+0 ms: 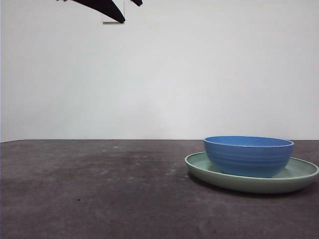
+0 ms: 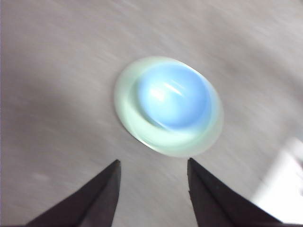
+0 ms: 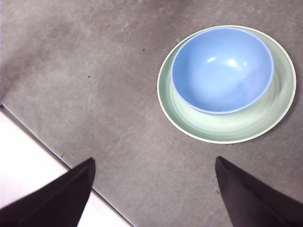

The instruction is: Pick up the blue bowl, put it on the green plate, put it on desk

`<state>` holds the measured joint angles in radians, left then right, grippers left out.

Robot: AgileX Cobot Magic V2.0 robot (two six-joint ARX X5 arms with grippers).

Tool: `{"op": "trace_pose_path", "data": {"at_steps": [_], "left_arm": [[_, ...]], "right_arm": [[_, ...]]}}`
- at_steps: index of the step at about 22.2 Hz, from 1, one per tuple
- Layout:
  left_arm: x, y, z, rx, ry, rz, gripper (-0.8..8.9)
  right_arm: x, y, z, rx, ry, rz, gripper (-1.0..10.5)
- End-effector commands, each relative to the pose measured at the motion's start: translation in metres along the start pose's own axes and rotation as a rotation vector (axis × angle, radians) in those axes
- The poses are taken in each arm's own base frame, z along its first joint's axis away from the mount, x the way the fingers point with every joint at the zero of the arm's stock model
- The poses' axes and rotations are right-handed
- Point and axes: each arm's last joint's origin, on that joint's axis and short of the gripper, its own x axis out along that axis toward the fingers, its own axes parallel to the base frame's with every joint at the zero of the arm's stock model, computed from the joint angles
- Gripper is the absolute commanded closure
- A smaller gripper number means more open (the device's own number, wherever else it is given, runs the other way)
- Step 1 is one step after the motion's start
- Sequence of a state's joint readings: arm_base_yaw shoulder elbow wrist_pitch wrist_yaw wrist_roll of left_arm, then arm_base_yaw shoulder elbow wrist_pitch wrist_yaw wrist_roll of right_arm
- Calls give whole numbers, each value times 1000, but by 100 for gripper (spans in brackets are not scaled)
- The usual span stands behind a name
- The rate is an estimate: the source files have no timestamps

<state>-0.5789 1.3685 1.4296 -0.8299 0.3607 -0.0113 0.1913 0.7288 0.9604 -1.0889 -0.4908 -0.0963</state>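
And here's the blue bowl [image 1: 248,155] sitting inside the green plate [image 1: 301,175], over on the right side of the desk [image 1: 99,189] in the front view, its base resting on the plate's floor and a little off-centre toward one rim. So the placement looks done; what's left, by my reading, is just drawing the arms back. Left gripper [image 2: 152,172] hangs high above the pair, jaws spread and empty, its picture blurred, so it's likely on the move. Right gripper [image 3: 154,165] hovers off to the side near the table edge, jaws wide apart, holding nothing. Black tips poke in at the front view's top; which arm they belong to, I can't say
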Motion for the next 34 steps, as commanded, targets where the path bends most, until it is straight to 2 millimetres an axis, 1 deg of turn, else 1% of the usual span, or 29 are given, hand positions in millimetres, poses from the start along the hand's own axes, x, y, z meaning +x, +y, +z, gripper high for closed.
{"op": "trace_pose_path", "data": {"at_steps": [1,3,6,8,11,15,17,23,26,29,34], "left_arm": [[-7,-5,-22,45,-1,-56,587],[-13,-9,-44,62,9,-112,587],[-24,-14,-70,76,5,-151,587],[-31,-16,-80,80,1,-154,587],[-39,-19,-83,90,-21,-154,588],[-41,-20,-83,93,-29,-154,588],[-41,-20,-83,92,-29,-154,588],[-41,-20,-83,92,-29,-154,588],[-41,-20,-83,92,-29,-154,588],[-41,-20,-83,92,-28,-154,588],[-41,-20,-83,93,-28,-154,588]], "right_arm": [[-3,1,4,1,-13,0,539],[-3,1,4,1,-13,0,539],[-3,1,4,1,-12,0,539],[-3,1,4,2,-12,1,539],[-2,1,4,9,-11,0,539],[-2,1,4,25,-11,-7,539],[-2,0,4,46,-8,-50,539],[1,-11,9,151,-26,-265,540],[8,-20,15,203,-38,-300,540],[19,-32,19,241,-34,-320,540],[48,-64,23,320,7,-324,555]]}}
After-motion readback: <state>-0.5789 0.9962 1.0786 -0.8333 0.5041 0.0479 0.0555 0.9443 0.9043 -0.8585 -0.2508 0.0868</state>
